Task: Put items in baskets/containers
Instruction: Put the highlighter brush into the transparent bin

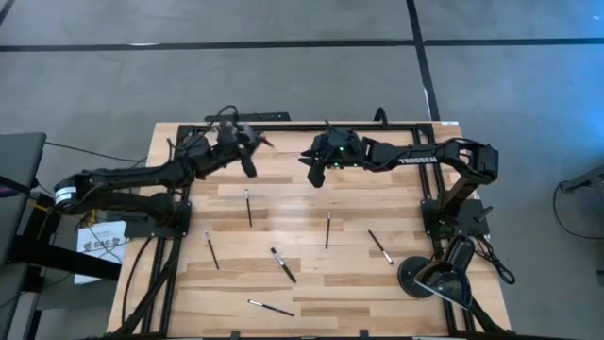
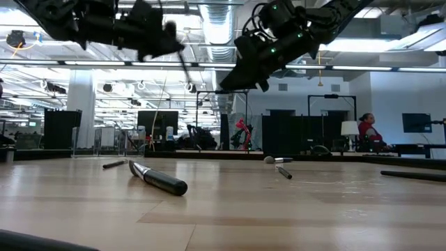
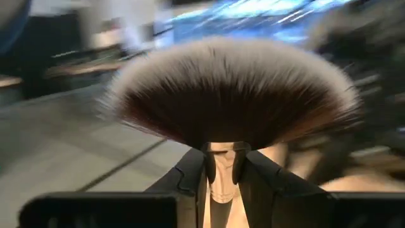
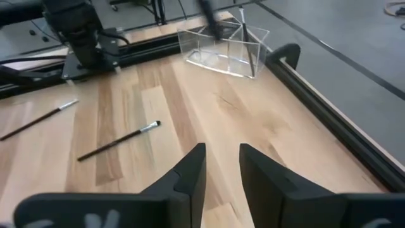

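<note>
Left gripper (image 3: pixel 221 168) is clamping the fan brush (image 3: pixel 231 95) by its ferrule, likely carrying it toward the clear cup (image 4: pixel 223 44), while right gripper (image 4: pixel 221 168) is hanging narrowly parted, holding nothing

Six brushes (image 1: pixel 249 206) lay scattered on the table (image 1: pixel 311 283) in front of the cup (image 4: pixel 223 44), which stood at the back edge.

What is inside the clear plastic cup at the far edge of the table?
In the right wrist view, the clear cup holds one dark brush handle leaning inside.
</note>
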Available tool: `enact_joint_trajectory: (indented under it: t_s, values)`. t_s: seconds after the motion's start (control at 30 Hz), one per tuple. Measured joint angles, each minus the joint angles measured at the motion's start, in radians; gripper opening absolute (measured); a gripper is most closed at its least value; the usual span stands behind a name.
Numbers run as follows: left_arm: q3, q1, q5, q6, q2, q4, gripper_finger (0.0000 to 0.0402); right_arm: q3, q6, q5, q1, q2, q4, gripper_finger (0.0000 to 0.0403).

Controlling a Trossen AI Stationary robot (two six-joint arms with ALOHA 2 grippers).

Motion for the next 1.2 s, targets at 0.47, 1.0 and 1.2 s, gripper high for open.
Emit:
enact_joint_trajectory:
  t_s: [0.47, 1.0, 1.2]
  values:
    - [-0.170, 0.187, -0.493, -0.041, -0.050, -0.042, 0.0072, 0.000, 0.015, 0.000, 0.008, 0.000, 0.003, 0.0087]
    - [-0.246, 0.286, -0.612, -0.143, -0.050, -0.033, 0.0070, 0.000, 0.015, -0.002, 0.009, 0.000, -0.008, 0.0087]
    - [-0.267, 0.286, -0.612, -0.153, -0.049, -0.035, 0.0075, 0.000, 0.015, -0.002, 0.009, 0.000, -0.008, 0.0087]
